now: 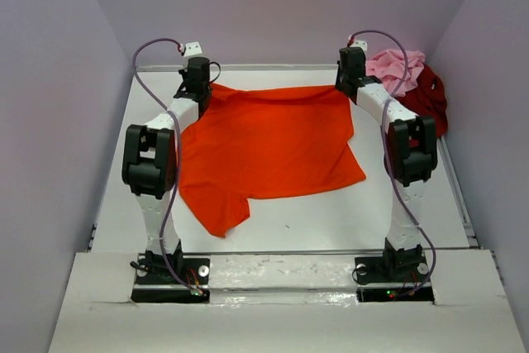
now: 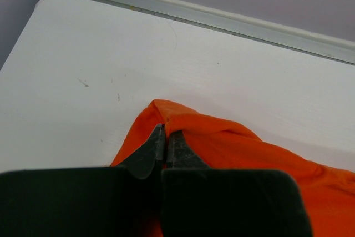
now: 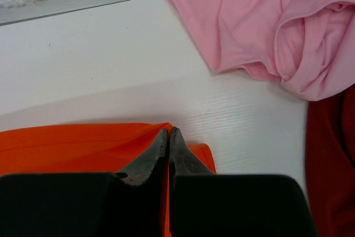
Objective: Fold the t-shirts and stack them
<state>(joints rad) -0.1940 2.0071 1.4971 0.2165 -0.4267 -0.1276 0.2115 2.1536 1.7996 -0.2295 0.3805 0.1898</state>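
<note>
On smooth table, soft orange t-shirt

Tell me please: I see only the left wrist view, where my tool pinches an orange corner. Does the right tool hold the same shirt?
Observer: Yes. The right tool is shut on the other far corner of the orange t-shirt.
Operator: Is the shirt lying flat?
Observer: Mostly. It is spread on the table, with one sleeve at its near left.
Operator: Where are the other shirts?
Observer: The pink t-shirt and the dark red t-shirt lie crumpled together in the far right corner.
</note>
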